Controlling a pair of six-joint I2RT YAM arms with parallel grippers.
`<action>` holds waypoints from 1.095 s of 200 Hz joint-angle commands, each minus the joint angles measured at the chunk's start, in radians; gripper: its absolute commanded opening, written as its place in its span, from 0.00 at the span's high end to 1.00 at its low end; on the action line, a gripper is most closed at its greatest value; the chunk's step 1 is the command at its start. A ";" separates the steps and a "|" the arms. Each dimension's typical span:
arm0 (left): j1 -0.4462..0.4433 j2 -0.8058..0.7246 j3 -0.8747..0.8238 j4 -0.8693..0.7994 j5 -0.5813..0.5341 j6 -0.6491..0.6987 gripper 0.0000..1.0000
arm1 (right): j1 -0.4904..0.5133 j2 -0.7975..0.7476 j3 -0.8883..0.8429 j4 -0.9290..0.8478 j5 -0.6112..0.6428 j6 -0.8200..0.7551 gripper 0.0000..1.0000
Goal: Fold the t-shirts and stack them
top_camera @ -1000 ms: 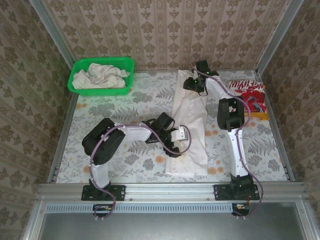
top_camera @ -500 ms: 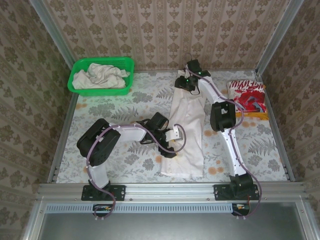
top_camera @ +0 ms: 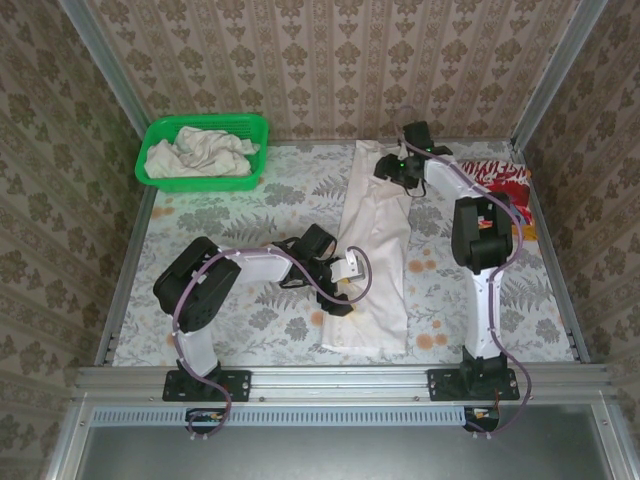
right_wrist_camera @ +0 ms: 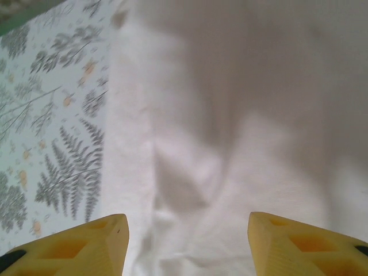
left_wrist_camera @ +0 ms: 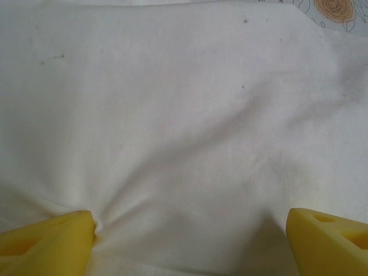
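Green plastic mesh basket sits at the far-left corner of the worktop, whose cover shows grey ferns and orange blooms. Patterned wallpaper behind, aluminium rail along the near edge.

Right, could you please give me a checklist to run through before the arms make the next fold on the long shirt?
1. The off-white shirt lies in one long strip on the table: ok.
2. The left gripper is open over the shirt's near half: ok.
3. Cloth smooth there: not ok, it puckers at one left fingertip.
4. The right gripper is open over the far end: ok.
5. Room on the red-and-white shirt for stacking: cannot tell, the right arm covers part of it.
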 commanded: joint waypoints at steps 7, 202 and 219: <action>0.009 0.001 -0.008 -0.051 0.020 -0.012 0.12 | -0.019 0.006 -0.079 0.038 0.043 0.006 0.42; 0.044 -0.122 -0.064 0.146 0.019 -0.111 0.07 | 0.067 0.230 0.398 -0.170 -0.096 -0.054 0.43; 0.051 -0.158 -0.067 0.187 0.028 -0.135 0.05 | 0.066 0.107 0.236 -0.074 -0.105 -0.085 0.36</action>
